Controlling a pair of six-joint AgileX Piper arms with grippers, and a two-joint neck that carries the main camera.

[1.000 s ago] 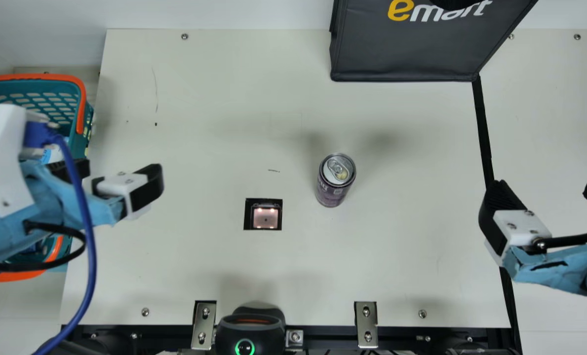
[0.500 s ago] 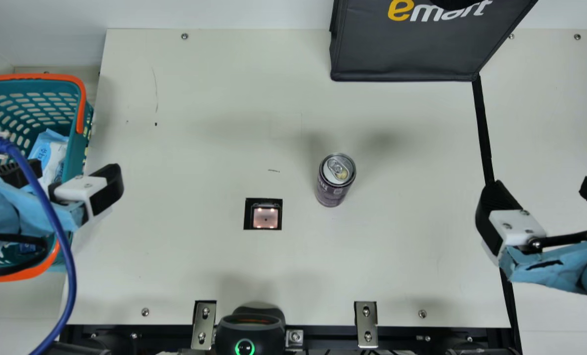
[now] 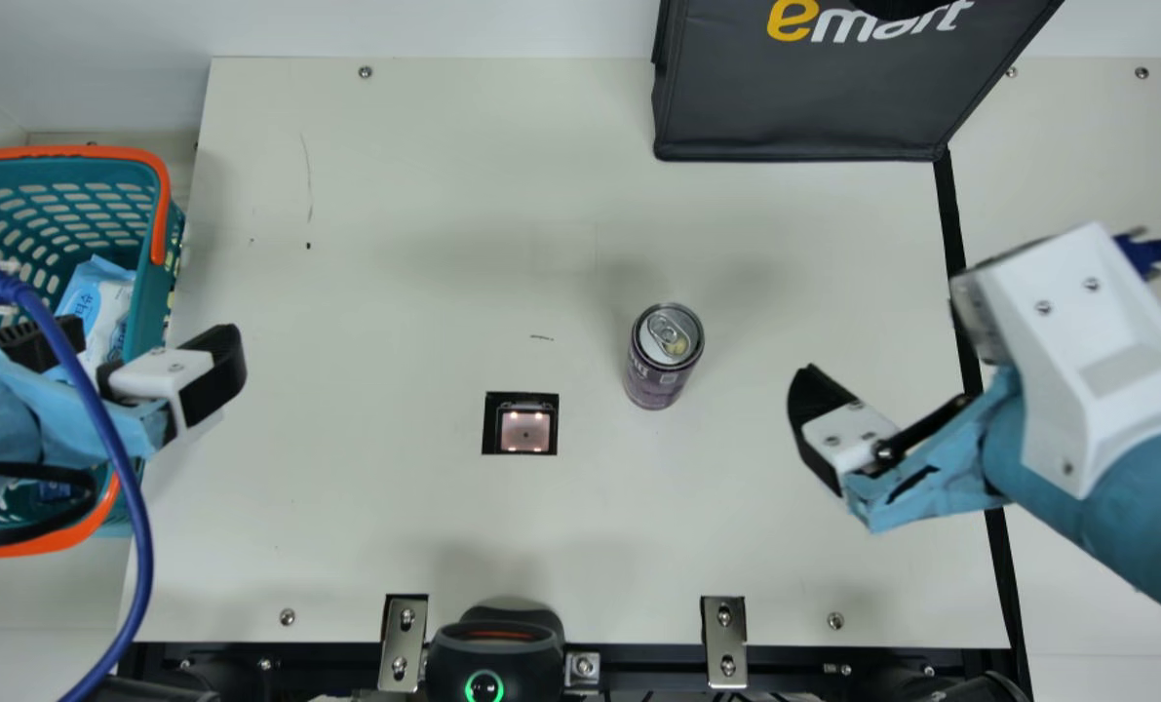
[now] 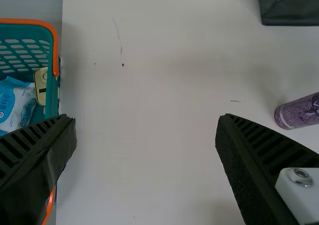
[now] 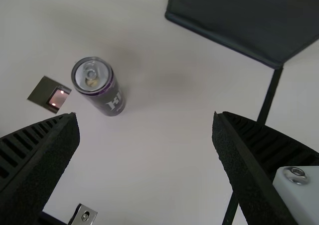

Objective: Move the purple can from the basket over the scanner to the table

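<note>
The can (image 3: 658,375) stands upright, right of the scanner (image 3: 525,431); the right claw (image 5: 145,116), spread and empty, farther right, is nearer and should reach leftward; the left claw (image 4: 146,118), spread and empty, is left.

Here we have the basket (image 3: 54,168) running off the main view's left edge, our left arm (image 3: 54,414) masking part of it, with perhaps a blue packet (image 3: 54,490) low inside. The black bag (image 3: 794,107) gets cropped up top, and our left wrist view clips the purple can (image 4: 301,113)!
</note>
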